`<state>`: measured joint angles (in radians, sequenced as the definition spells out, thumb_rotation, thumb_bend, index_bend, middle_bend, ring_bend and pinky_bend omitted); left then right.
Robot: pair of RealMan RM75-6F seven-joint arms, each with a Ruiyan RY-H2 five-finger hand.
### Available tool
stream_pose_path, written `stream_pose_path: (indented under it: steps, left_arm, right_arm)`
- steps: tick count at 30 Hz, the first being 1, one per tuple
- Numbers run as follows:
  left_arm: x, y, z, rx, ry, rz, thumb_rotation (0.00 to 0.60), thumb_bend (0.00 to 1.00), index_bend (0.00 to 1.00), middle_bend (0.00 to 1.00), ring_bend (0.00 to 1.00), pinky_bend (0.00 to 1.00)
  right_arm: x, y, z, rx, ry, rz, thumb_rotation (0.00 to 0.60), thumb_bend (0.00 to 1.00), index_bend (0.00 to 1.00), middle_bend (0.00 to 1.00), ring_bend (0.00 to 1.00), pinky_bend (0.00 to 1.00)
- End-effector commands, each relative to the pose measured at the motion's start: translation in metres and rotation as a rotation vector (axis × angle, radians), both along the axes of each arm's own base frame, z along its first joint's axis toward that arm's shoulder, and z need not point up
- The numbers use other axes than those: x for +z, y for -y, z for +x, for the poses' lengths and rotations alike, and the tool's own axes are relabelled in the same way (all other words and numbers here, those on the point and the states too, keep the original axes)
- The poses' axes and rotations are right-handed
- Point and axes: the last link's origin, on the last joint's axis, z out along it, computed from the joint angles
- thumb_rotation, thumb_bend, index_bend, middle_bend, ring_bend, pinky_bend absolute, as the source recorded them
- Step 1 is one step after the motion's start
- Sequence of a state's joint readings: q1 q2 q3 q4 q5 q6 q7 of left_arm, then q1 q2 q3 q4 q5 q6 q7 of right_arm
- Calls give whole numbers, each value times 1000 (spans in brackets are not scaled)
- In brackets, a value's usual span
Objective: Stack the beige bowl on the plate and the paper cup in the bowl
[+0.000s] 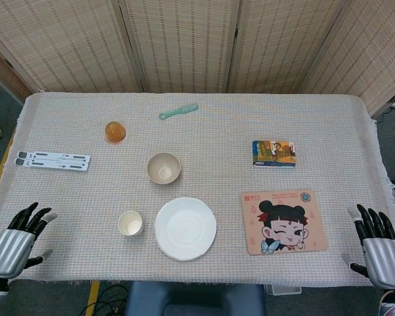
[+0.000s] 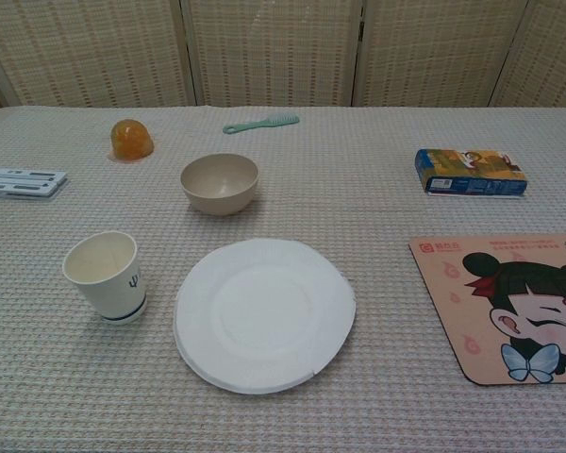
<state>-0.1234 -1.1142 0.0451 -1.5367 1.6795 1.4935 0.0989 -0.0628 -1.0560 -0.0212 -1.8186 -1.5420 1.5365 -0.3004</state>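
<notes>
Hands hover well above the near corners of the table (image 1: 204,125), both seen only from the head view. Left hand (image 1: 16,240) hangs off the near left edge, silver back turned up, dark fingers (image 1: 31,217) fanned apart and pointing out over the cloth, holding nothing. Right hand (image 1: 380,243) mirrors it at the near right edge, back up, fingers (image 1: 372,220) spread and empty as well. Neither one touches anything on the table.

Out in the middle, the white plate (image 2: 264,311) lies flat near the front edge. Just left of it stands the paper cup (image 2: 104,276), upright, mouth open, a small gap between the two. Beyond the plate, toward the screen, the beige bowl (image 2: 220,182) sits upright on the cloth, apart from both plate and cup.

Around them: an orange jelly cup (image 2: 132,139) at the far left, a green comb (image 2: 260,123) near the far edge, a white folded stand (image 1: 52,160) by the left edge, a small colourful box (image 2: 470,171) on the right, and a cartoon mouse pad (image 2: 505,307) just right of the plate.
</notes>
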Motion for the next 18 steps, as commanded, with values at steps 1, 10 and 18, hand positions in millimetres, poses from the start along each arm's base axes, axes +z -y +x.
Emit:
stream_pose_path:
  steps: [1,10,18]
  left_arm:
    - [-1,-1,0,1,-1,-4,600,182,240,190,29,176]
    - [0,-5,3,-14,18,-8,600,182,235,189,29,175]
    - [-2,-25,5,-5,29,-54,600,182,220,190,29,175]
  right_arm:
    - [0,0,0,-1,0,0,600,185,0,0,0,0]
    - [0,-1,-1,-10,-6,1,600,185,0,0,0,0]
    - [3,-4,0,-15,-2,-25,600,185,0,0,0,0]
